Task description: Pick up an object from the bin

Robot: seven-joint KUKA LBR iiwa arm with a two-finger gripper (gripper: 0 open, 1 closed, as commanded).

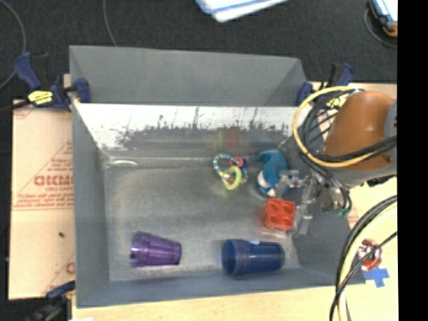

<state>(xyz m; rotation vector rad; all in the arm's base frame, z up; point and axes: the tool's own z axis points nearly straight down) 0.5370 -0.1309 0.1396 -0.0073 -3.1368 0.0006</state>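
So the bin has five bits in it, all loose and spread out. It looks like they were simply tipped in, since both cups lie on their sides rather than standing. Taking the red block as the marker: the blue cup lies just below it and a touch left, and the purple cup is well off to its lower left. A blue toy sits just above it, and a tangle of coloured rings is up and left of it, beside that toy. Nothing rests on the block, so it should be an easy one to go for.

The gripper hangs at the block's right side, touching or just beside it, hard to call which. Can't tell how far open the gripper is, and nothing can be seen held in it. The arm leans in from the block's right, which is probably why the block is the nearest thing to it. Best guess is the block is the pick, and it's not lifted yet
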